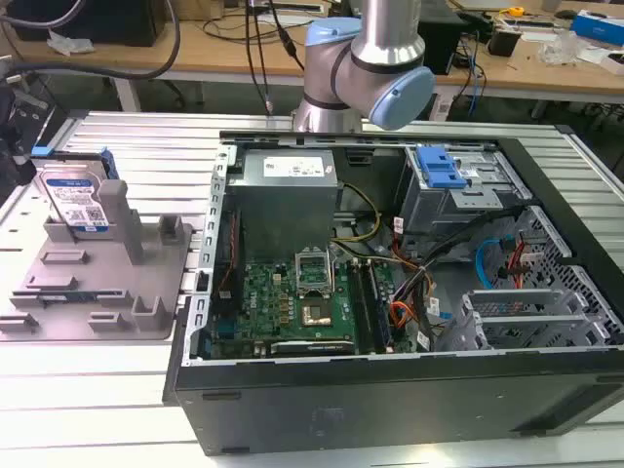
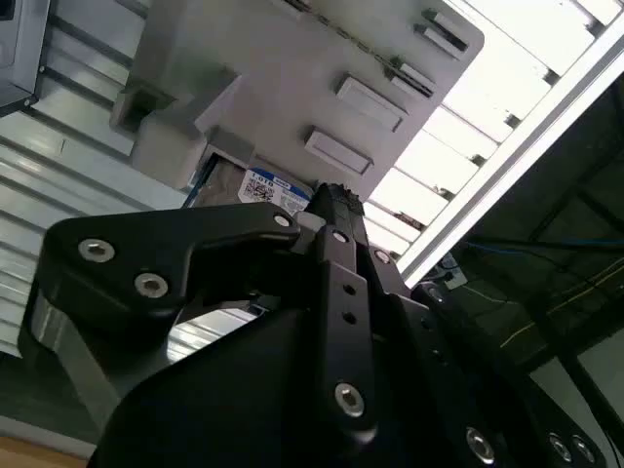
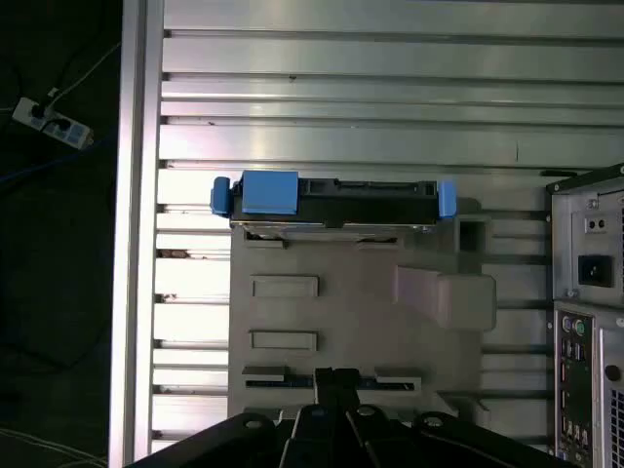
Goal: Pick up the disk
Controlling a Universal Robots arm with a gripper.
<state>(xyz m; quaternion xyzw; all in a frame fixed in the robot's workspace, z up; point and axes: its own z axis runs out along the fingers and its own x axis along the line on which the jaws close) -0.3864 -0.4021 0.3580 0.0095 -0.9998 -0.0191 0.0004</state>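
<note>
Beside the open computer case (image 1: 390, 400), on the exterior view's left, a grey holder (image 1: 97, 283) sits on the ribbed tabletop (image 1: 127, 146) with bare slats around it. At one end of the holder the disk (image 1: 78, 200) stands upright, well apart from the fingers (image 3: 327, 390), which are pressed together and empty over the holder's middle.

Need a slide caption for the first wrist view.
Disk standing on edge in the grey holder, closed hand well apart from it.
</note>
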